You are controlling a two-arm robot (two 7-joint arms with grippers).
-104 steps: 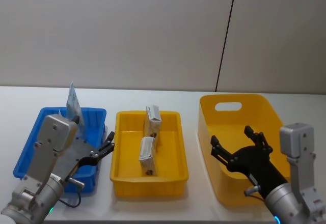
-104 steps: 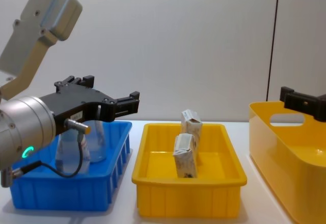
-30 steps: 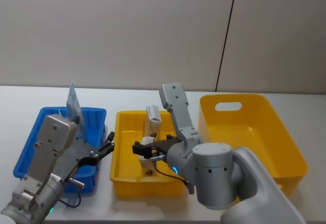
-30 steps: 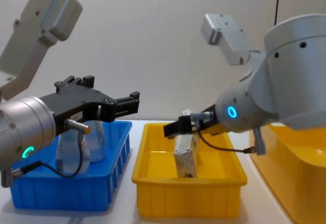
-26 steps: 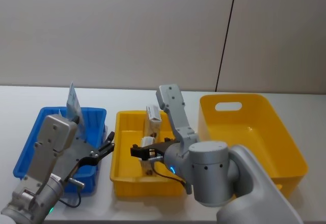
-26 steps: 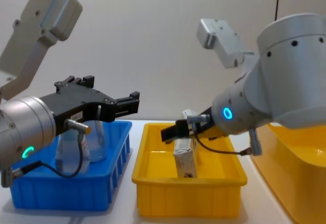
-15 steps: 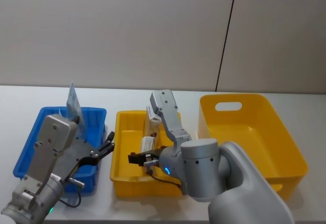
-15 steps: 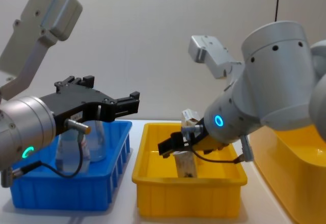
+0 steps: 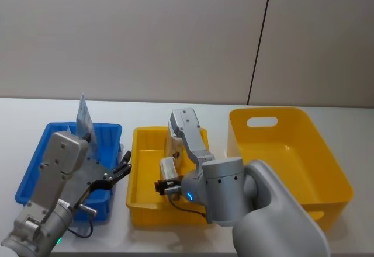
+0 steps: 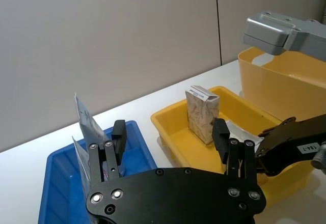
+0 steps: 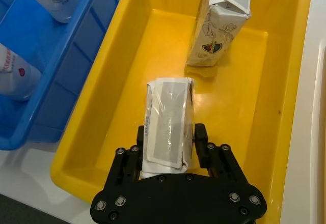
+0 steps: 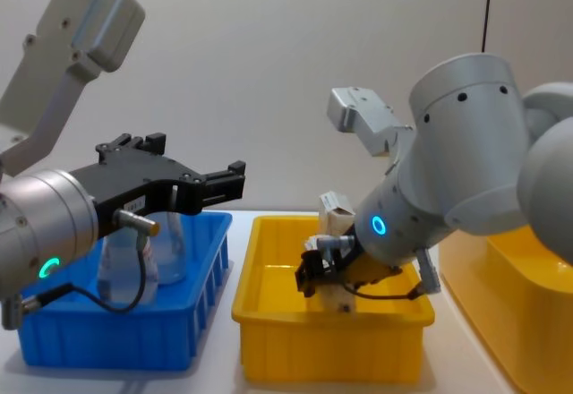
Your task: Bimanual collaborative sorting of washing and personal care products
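Note:
My right gripper point(image 11: 170, 132) is down inside the yellow tray point(image 9: 143, 210), shut on the near cream carton point(image 11: 167, 117), one finger on each long side. That carton point(image 9: 168, 168) leans tilted near the tray's middle. A second carton point(image 9: 175, 131) stands upright at the tray's far end. Translucent tubes point(image 12: 170, 251) with a crimped end point(image 9: 83, 117) stand in the blue bin point(image 9: 35, 163). My left gripper point(image 9: 124, 163) hovers open over the blue bin's near right corner, holding nothing.
A large yellow basket point(image 9: 292, 152) with a handle cut-out stands to the right of the tray, nothing visible in it. The three containers sit side by side on a white table point(image 9: 175, 108), with a plain wall behind.
My right arm swung from over the yellow basket to the tray, lowered onto the near carton and closed on it. The left arm has not moved.

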